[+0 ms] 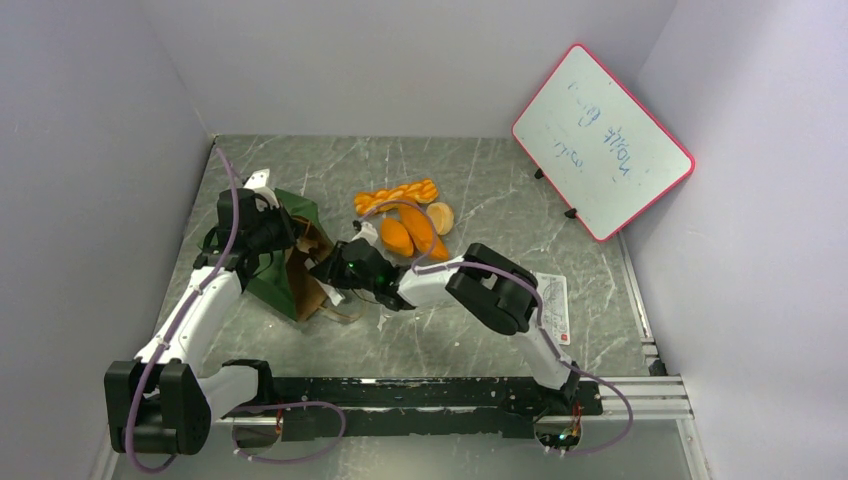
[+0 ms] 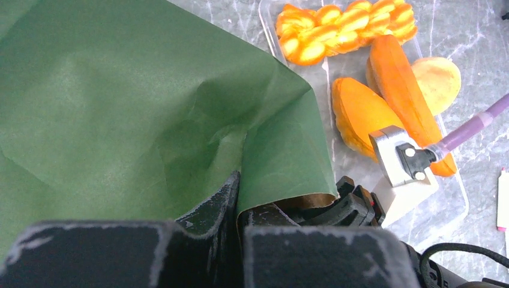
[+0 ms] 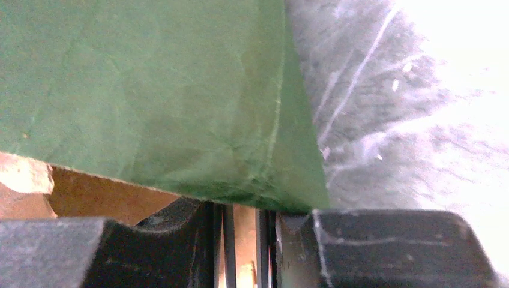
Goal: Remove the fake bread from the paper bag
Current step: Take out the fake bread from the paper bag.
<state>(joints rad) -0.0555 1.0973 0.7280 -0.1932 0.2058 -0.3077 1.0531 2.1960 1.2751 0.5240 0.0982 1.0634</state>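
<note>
Bread [image 1: 405, 213] is out of the bag [image 1: 285, 270], on a clear tray [image 2: 348, 165] just to its right: braid, two oval rolls, pale bun. Bag is tipped over on the table [image 1: 500, 180], brown inside facing right. Left gripper [image 1: 283, 232] pinches the bag's rim. Right gripper [image 1: 325, 272] reaches into the bag's mouth, fingers [image 3: 180, 240] nearly together.
</note>
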